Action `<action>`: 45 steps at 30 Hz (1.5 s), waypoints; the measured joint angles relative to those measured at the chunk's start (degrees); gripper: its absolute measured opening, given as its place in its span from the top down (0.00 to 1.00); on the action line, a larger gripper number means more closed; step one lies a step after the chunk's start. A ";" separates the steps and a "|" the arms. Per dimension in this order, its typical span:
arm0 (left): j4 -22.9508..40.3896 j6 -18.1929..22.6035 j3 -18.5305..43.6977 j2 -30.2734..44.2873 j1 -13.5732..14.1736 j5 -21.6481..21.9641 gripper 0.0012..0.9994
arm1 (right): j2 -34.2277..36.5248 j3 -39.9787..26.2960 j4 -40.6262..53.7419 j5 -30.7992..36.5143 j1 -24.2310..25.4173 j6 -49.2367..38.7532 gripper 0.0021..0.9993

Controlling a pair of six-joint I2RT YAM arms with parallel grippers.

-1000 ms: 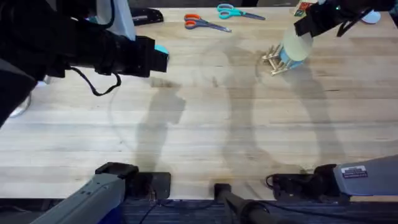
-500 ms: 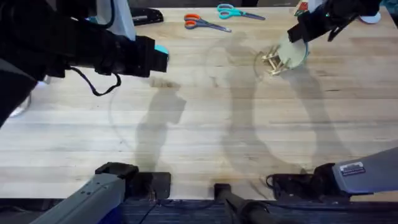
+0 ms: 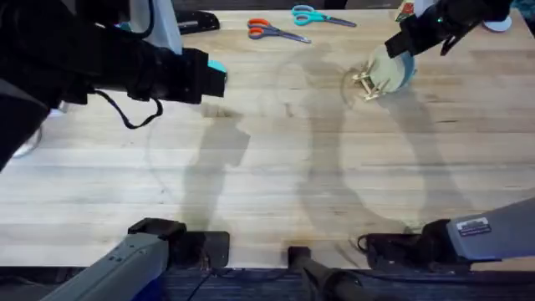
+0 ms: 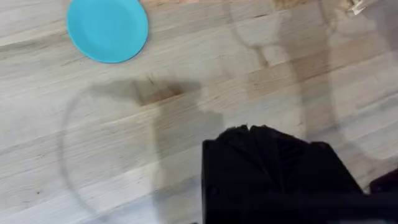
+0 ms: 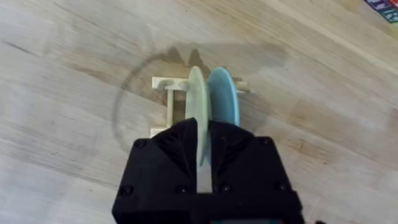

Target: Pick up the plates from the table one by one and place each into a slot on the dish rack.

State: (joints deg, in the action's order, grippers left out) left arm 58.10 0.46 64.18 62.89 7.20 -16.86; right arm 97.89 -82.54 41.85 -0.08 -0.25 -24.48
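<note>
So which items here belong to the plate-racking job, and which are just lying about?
Job: small light-wood dish rack; pale yellow round plastic plate, just released by the right gripper; teal round plastic plate; light blue plate.
Lying about: orange-handled scissors; teal-handled scissors.

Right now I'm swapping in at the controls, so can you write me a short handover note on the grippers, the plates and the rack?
Right gripper: at the rack, opening around the yellow plate, which stands on edge in a slot beside a light blue plate already racked.
Left gripper: shut, holding nothing, hanging above the table on its own side.
Teal plate: lying flat on the table, untouched.
Done: yellow plate is in the rack and just released.
Left: back off from the yellow plate, then pick up the teal plate and slot it in.
</note>
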 joint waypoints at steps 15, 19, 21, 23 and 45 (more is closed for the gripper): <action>0.01 -0.01 0.00 0.00 0.00 0.00 0.96 | -1.21 0.00 -2.36 0.00 0.00 -0.01 0.85; 0.01 -0.01 0.00 -0.02 0.00 0.00 0.96 | -4.97 0.00 -2.84 0.00 0.00 -0.01 0.84; 0.00 -0.01 0.00 -0.01 0.00 0.00 0.96 | -7.17 0.00 -2.84 0.00 0.00 -0.01 0.81; 0.01 -0.01 0.00 0.00 0.00 0.00 0.96 | -9.27 0.00 -2.82 0.00 0.00 -0.01 0.75; 0.01 0.00 0.00 -0.01 0.00 0.00 0.96 | -15.91 0.00 0.57 -0.48 -4.09 6.62 0.00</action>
State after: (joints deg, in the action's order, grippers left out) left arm 58.11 0.46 64.18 62.88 7.20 -16.86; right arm 81.97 -82.54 42.41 -0.56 -4.34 -17.86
